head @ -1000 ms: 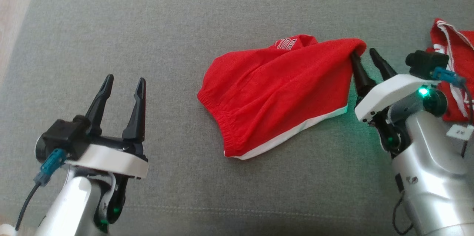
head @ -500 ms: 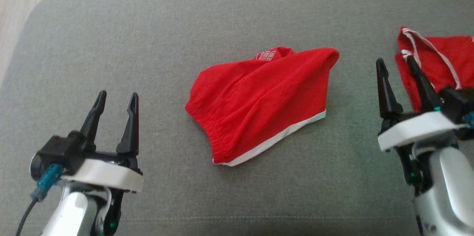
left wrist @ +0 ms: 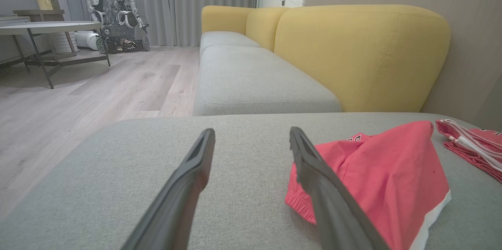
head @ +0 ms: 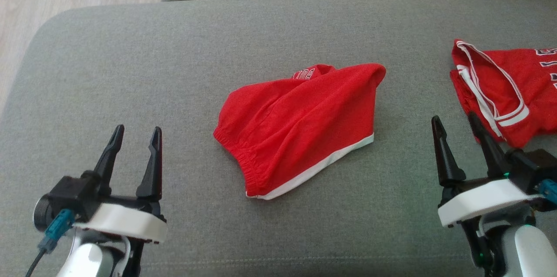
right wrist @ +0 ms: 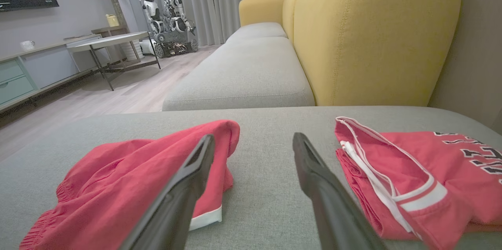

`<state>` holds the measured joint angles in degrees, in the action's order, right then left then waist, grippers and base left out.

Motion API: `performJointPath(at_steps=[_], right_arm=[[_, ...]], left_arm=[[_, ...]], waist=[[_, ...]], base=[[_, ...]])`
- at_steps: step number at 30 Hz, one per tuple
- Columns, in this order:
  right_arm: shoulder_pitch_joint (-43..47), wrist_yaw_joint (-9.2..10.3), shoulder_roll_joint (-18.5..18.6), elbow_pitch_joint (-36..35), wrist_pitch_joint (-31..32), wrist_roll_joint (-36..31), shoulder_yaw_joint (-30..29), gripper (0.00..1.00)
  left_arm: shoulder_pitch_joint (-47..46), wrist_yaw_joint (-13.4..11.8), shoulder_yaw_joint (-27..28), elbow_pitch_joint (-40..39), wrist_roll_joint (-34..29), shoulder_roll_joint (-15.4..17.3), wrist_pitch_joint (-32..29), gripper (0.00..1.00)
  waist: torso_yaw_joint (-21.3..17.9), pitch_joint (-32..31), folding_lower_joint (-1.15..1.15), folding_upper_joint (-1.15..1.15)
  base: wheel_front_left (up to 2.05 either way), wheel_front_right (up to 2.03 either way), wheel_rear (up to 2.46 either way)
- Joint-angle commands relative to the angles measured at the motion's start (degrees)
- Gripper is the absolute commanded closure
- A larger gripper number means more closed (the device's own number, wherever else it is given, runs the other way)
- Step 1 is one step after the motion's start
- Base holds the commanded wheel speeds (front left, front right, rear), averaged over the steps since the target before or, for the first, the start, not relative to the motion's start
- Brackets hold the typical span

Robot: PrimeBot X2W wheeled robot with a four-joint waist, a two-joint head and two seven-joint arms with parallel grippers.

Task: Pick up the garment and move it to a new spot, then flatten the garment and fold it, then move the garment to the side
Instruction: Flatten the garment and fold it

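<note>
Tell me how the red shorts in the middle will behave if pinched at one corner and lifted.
Likely floppy: the red shorts lie in soft creases, so a pinched corner should rise while the rest drapes. Probably light, being thin cloth. Pushed on the textured grey cushion, they would likely bunch, not slide.

Red garment (head: 300, 125) with white hem band, grey cushion (head: 152, 59), red jersey (head: 539, 98) white-striped, seemingly dark numerals, yellow backrest (right wrist: 372, 34)
</note>
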<state>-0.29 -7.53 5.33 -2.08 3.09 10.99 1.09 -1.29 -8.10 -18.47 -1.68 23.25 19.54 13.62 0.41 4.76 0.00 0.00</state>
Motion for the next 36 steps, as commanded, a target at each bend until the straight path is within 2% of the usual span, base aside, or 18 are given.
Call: performJointPath(at_steps=[1,11,16,19,22,27,34,35,36], right_arm=[[-1.38,0.04,0.07,-2.71,0.35,-0.58,0.92,0.0],[-1.33,0.04,-0.55,-3.72,1.0,-1.01,0.78,0.0],[-1.53,0.04,-0.62,-3.86,1.12,-1.04,0.94,0.0],[-1.88,0.04,-0.58,-3.96,1.2,-1.08,1.11,0.0],[-2.49,0.04,-0.65,-4.18,1.3,-1.04,1.53,0.0],[-3.09,0.04,-0.79,-4.1,1.2,-0.78,1.8,0.0],[-3.76,0.04,-1.03,-3.83,1.09,-0.51,1.77,0.0],[-3.8,0.04,-1.07,-3.78,1.07,-0.48,1.76,0.0],[-3.83,0.04,-1.11,-3.74,1.04,-0.44,1.73,0.0]], left_arm=[[-1.92,-0.43,2.19,-2.13,-0.36,1.5,-0.24,0.0],[-2.23,-0.6,1.27,-2.98,-0.44,1.5,-0.84,0.0],[-3.12,0.21,-0.96,-3.58,-0.94,0.95,-2.0,0.0],[-4.0,2.15,-4.07,-2.77,-0.76,-0.17,-3.5,0.0],[-4.76,5.88,-8.23,0.92,1.61,-2.57,-5.96,0.0],[-6.15,10.13,-11.76,7.94,4.08,-4.89,-7.68,0.0],[-9.38,13.46,-13.99,16.33,6.75,-6.91,-8.22,0.0],[-9.87,13.85,-14.26,16.7,7.12,-7.03,-7.84,0.79],[-10.34,14.13,-14.36,16.83,7.4,-7.06,-7.26,1.0]], waist=[[0.03,-0.04,0.0,0.0],[0.51,0.18,0.0,0.0],[0.46,0.51,0.0,0.0],[0.23,0.96,0.0,0.0],[-0.42,2.08,0.0,0.0],[-1.25,3.43,0.0,0.0],[-2.29,4.43,0.0,0.0],[-2.4,4.5,0.0,0.0],[-2.5,4.57,0.0,0.0]], base=[[0.0,0.0,0.0],[0.0,0.0,0.0],[0.0,0.0,0.0],[0.0,0.0,0.0],[0.0,0.0,0.0],[0.0,0.0,0.0],[0.0,0.0,0.0],[0.0,0.0,0.0],[0.0,0.0,0.0]])
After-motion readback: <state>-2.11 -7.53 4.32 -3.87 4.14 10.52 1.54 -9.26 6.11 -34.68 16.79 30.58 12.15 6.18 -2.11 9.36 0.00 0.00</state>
